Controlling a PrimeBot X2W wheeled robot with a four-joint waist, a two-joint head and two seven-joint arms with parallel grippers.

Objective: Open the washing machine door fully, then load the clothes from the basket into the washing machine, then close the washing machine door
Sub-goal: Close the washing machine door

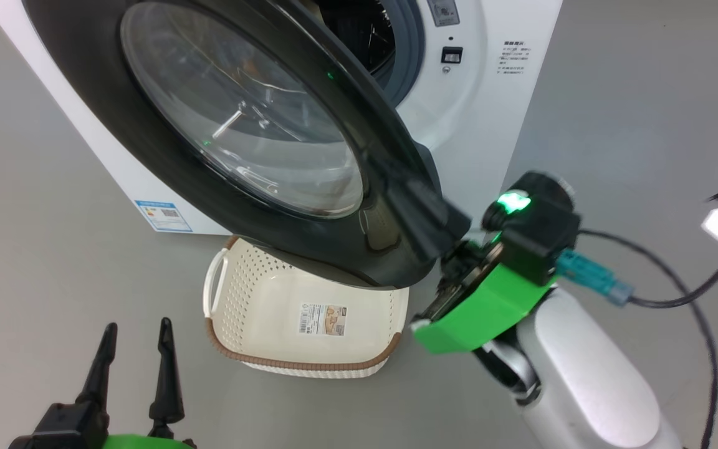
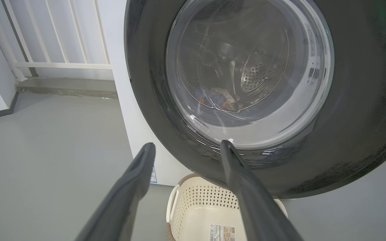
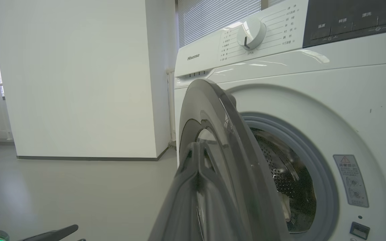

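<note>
1. The washing machine point(image 3: 313, 87) says "Hisense" point(image 3: 193, 57) near its knob point(image 3: 251, 33) and has a blue sticker point(image 1: 166, 215) low down.
2. The washing machine door point(image 1: 240, 118) is partly open over the basket point(image 1: 309, 365) on the floor point(image 1: 53, 280) — a paper label point(image 1: 323, 319) lies inside.
3. The clothes point(image 2: 216, 98) lie in the drum point(image 3: 290, 174).
4. My left fingers point(image 1: 166, 374) are spread wide, holding nothing.
5. My right fingers point(image 3: 183, 207) are squeezed shut by the door's edge — I cannot tell if they touch.

I've got plain grey floor point(image 1: 47, 268) w/ 2 things on it: white washing machine point(image 1: 483, 143) at the back, basket point(image 1: 253, 280) upright just in front, approx mid-view.
</note>
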